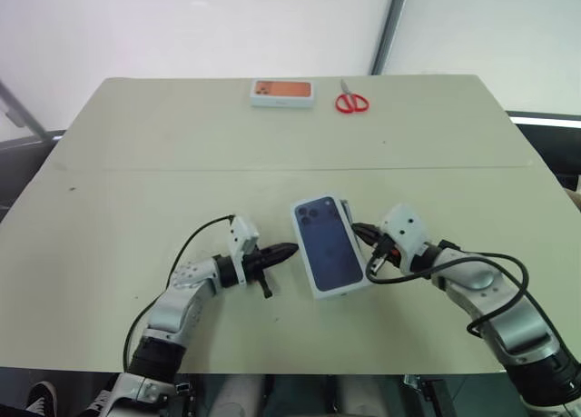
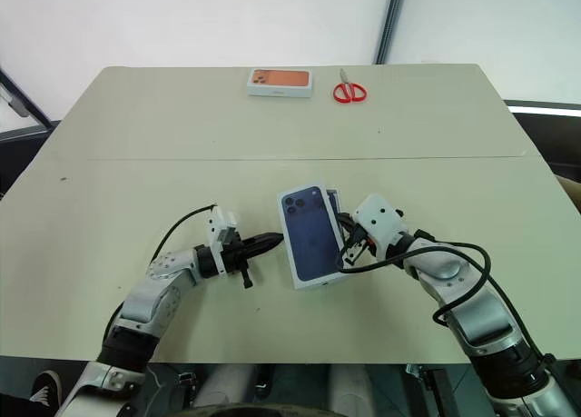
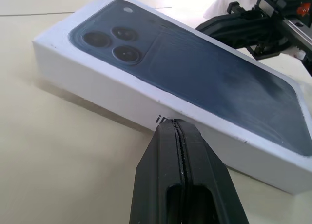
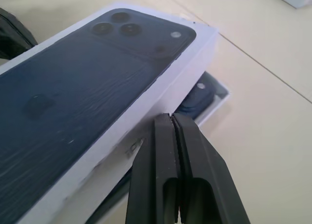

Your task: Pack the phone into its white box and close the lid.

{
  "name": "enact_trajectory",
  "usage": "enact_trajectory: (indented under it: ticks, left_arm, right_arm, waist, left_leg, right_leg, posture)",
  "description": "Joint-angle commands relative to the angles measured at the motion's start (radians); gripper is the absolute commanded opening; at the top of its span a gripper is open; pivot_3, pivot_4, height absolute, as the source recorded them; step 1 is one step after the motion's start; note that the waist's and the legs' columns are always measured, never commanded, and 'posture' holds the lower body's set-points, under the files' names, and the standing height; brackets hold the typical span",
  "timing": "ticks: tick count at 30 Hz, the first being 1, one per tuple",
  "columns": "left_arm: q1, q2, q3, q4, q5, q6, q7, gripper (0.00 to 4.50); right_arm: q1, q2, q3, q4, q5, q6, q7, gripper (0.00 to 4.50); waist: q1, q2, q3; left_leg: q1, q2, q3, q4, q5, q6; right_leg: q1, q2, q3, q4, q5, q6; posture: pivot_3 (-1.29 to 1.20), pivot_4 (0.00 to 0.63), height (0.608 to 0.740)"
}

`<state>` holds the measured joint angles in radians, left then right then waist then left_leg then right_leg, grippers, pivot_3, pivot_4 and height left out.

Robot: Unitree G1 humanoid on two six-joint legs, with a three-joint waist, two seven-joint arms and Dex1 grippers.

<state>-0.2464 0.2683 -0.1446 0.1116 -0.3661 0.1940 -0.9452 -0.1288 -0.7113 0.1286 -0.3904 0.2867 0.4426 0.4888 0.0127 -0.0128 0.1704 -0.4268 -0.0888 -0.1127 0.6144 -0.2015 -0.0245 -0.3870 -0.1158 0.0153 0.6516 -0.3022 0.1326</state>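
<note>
The lid [image 1: 329,244], white with a dark blue phone printed on top, lies crooked over the white box [image 4: 222,99], tilted rather than seated. At one uncovered corner the box rim shows, with the dark phone [image 4: 195,98] lying inside. My left gripper [image 1: 289,250] is shut and holds nothing. Its tip points at the lid's left side wall [image 3: 146,112], very close to it; I cannot tell whether it touches. On the other side my right gripper [image 1: 360,228] is shut with nothing in it, its tip [image 4: 169,117] against the lid's right wall.
At the far edge of the beige table [image 1: 136,163] lie a white box with an orange phone picture [image 1: 282,93] and red scissors [image 1: 351,102]. Black cables loop beside both wrists.
</note>
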Motion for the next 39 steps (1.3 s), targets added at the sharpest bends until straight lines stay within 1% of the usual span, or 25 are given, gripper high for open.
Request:
enact_trajectory:
  ticks: [1,7,13,21,25,30,36,39]
  left_arm:
    - [-0.027,-0.021,-0.006,0.025,0.01,-0.031,-0.003,0.0]
    - [-0.064,-0.054,-0.003,0.035,0.006,-0.017,0.012,0.0]
    - [-0.089,-0.079,-0.008,0.025,0.0,-0.002,0.02,0.0]
    - [-0.081,-0.059,0.009,0.03,0.008,-0.007,0.033,0.0]
    - [-0.097,-0.069,0.01,0.038,0.01,-0.009,0.045,0.0]
    - [-0.127,-0.099,0.009,0.057,0.006,0.012,0.07,0.0]
    - [-0.127,-0.097,0.014,0.057,0.006,0.025,0.079,0.0]
    - [-0.123,-0.081,0.016,0.053,0.018,0.02,0.08,0.0]
  right_arm:
    - [-0.013,0.016,-0.029,-0.036,-0.017,0.008,0.006,0.06]
    - [0.0,0.01,-0.036,-0.039,-0.062,0.01,0.016,0.06]
    - [-0.019,0.03,-0.05,0.001,-0.091,0.029,0.012,0.06]
    - [-0.063,0.081,-0.013,0.017,-0.134,0.04,0.021,0.06]
    - [-0.078,0.108,-0.016,0.026,-0.145,0.056,0.014,0.06]
    - [-0.078,0.089,0.022,0.049,-0.206,0.051,0.036,0.06]
    - [-0.085,0.116,0.023,0.051,-0.229,0.069,0.033,0.06]
    - [-0.069,0.09,0.055,0.046,-0.272,0.049,0.052,0.06]
  waist:
    - [0.0,0.0,0.0]
    - [-0.001,0.0,0.0]
    - [0.0,0.0,0.0]
    - [-0.002,0.0,0.0]
    - [-0.003,0.0,0.0]
    - [-0.001,0.0,0.0]
    - [-0.002,0.0,0.0]
    - [-0.002,0.0,0.0]
  left_leg:
    - [0.0,0.0,0.0,0.0,0.0,0.0]
    - [0.0,0.0,0.0,0.0,0.0,0.0]
    - [0.0,0.0,0.0,0.001,0.0,0.0]
    - [0.0,0.0,0.0,0.0,0.0,0.0]
    - [0.0,0.0,0.0,0.0,0.0,0.0]
    - [0.0,-0.001,0.0,0.001,0.0,0.0]
    - [0.0,-0.001,0.0,0.001,0.0,0.0]
    - [0.0,-0.001,0.0,0.001,0.0,0.0]
  right_leg:
    - [0.0,0.0,0.0,0.0,0.0,0.0]
    - [0.0,0.0,0.0,0.0,0.0,0.0]
    - [0.0,0.0,0.0,0.001,0.0,0.0]
    - [-0.001,0.0,0.0,0.002,0.0,0.0]
    - [-0.001,0.001,0.0,0.002,0.0,0.0]
    - [0.0,0.001,0.0,0.002,0.0,0.0]
    - [-0.001,0.001,0.0,0.003,0.0,0.0]
    - [0.0,0.001,0.0,0.003,0.0,0.0]
  posture:
    - [0.0,0.15,0.74]
    - [0.0,0.15,0.74]
    - [0.0,0.15,0.74]
    - [0.0,0.15,0.74]
    - [0.0,0.15,0.74]
    - [0.0,0.15,0.74]
    - [0.0,0.15,0.74]
    - [0.0,0.15,0.74]
